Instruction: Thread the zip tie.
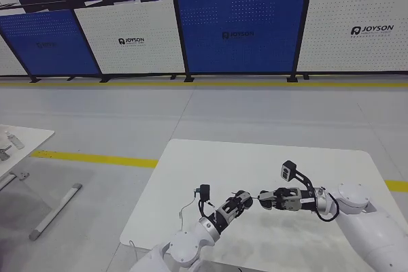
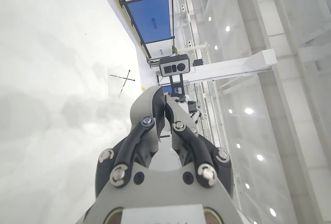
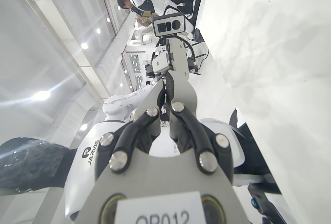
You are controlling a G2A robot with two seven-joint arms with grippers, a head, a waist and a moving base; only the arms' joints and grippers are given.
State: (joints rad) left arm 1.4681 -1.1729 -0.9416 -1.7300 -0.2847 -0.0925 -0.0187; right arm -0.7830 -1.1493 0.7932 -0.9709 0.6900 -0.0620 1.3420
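We find the left gripper (image 1: pixel 245 198) clenched above the white table (image 1: pixel 258 160), toward 6 o'clock; the right gripper (image 1: pixel 263 198), also clenched, sits near the table's middle.

Count on inspection: one white rounded-corner table (image 1: pixel 258 156), two grey-and-black two-finger units, the left gripper (image 2: pixel 163 95) and the right gripper (image 3: pixel 165 81), and two thin black plastic zip ties (image 2: pixel 126 78) lying crossed on that table.
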